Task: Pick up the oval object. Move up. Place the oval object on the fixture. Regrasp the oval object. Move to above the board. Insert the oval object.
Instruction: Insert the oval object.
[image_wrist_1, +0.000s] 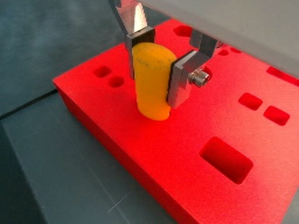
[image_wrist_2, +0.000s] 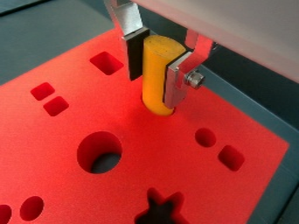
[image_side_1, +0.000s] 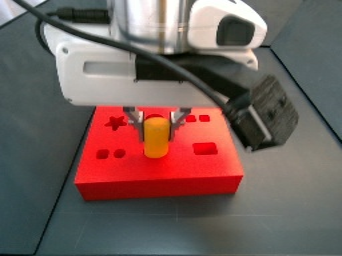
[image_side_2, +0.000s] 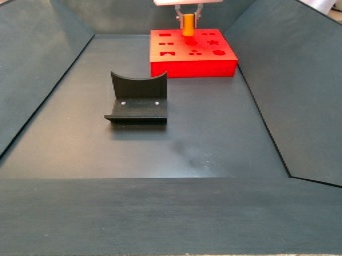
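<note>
The two-finger gripper (image_wrist_1: 162, 59) is sitting directly over the big flat bright red rectangular board (image_wrist_1: 176, 166), its flat silver finger plates with dark pads closed tight on the small smooth yellow-orange plastic oval object (image_wrist_1: 152, 83). One finger (image_wrist_1: 187, 77) with a screw head is pressing one side of the peg, the other plate is pressing the opposite side. The oval object is standing upright, rounded top up between the plates, lower rounded end hanging below the fingertips and meeting the red top surface. In a wrist view the gripper (image_wrist_2: 158, 68) is holding the oval object (image_wrist_2: 156, 83) with its bottom end going into a recess of the board (image_wrist_2: 233, 192); how deep it is seated is not clear. Round, square and star-shaped recesses are showing open around it on the board top.

In a side view the gripper (image_side_1: 156, 118) under the white arm housing is holding the oval object (image_side_1: 156, 137) vertical over the middle of the board (image_side_1: 160, 178). In a side view the board (image_side_2: 194, 62) is lying at the far end of the dark grey tray floor, with the gripper (image_side_2: 189, 14) and the oval object (image_side_2: 189, 20) above its far part. The dark grey-black L-shaped fixture (image_side_2: 135, 98) with a curved notch is standing well apart from the board, nearer the camera, nothing resting on it.
</note>
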